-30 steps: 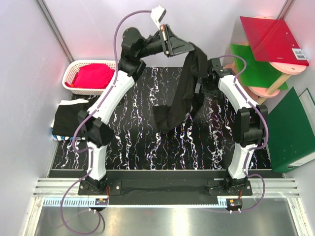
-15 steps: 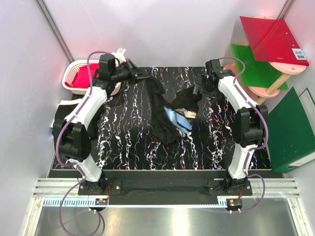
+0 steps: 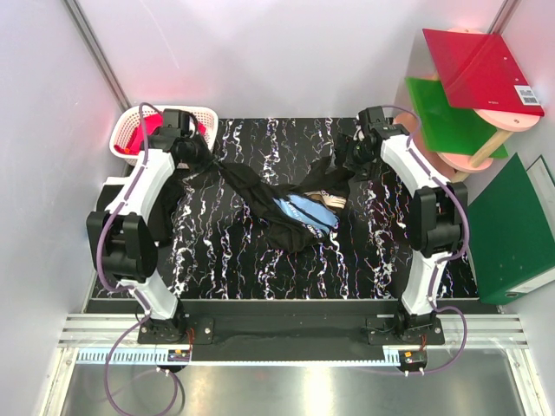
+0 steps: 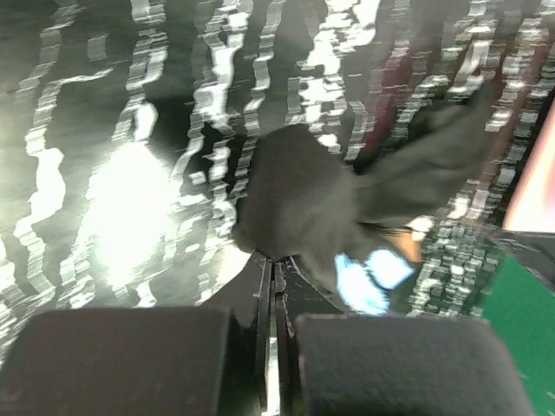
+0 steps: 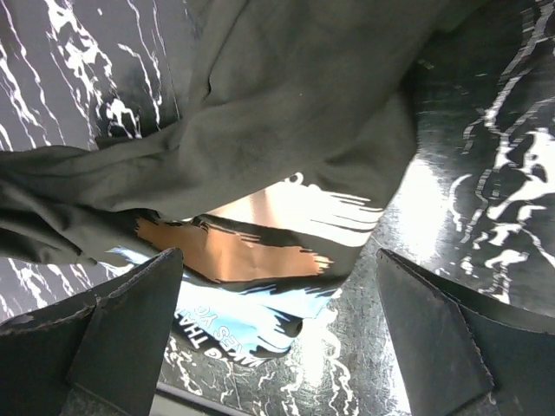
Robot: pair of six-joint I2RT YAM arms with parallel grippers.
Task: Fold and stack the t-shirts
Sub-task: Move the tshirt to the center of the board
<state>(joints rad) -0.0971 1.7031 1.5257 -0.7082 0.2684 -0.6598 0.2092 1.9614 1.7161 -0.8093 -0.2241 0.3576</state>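
White basket (image 3: 120,132) at 10 o'clock has a red cloth (image 3: 149,127) bunched inside. The printed t-shirt (image 3: 299,208) lies crumpled mid-table. The left gripper (image 4: 272,277) is pinched on its 9 o'clock end, and the right gripper (image 5: 277,257) is spread wide over its 2 o'clock edge, holding nothing.

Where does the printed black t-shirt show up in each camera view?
Top external: t-shirt crumpled at the centre of the table.
Left wrist: bunched mid-frame.
Right wrist: fills the upper frame.
Shared landmark: its blue-and-orange print, visible in all three.
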